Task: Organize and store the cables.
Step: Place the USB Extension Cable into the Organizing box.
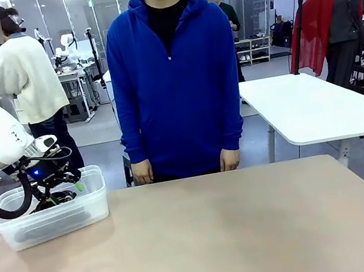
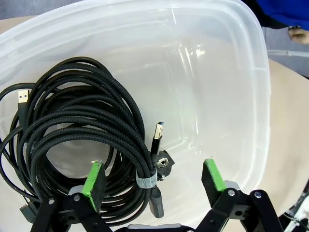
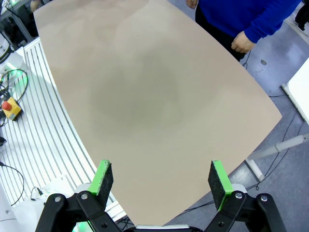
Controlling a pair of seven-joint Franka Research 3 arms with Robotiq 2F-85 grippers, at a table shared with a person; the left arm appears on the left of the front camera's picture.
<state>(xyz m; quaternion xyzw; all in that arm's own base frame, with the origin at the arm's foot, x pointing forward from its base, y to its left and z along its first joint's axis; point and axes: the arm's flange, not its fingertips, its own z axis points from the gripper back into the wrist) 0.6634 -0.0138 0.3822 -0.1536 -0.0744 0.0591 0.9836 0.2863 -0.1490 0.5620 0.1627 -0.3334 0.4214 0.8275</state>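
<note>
Coiled black cables lie in the clear plastic bin, heaped toward one side, with USB plugs sticking out and a grey strap around one coil. My left gripper hangs open just above them, green pads apart, nothing between them. In the front view the left gripper dips into the bin at the table's left edge, where the cables show dark through the wall. My right gripper is open high above the bare tan table.
A person in a blue hoodie stands at the table's far edge, hands down at the sides. A white table stands behind on the right. The right wrist view shows the table's edge and a grooved metal bench top.
</note>
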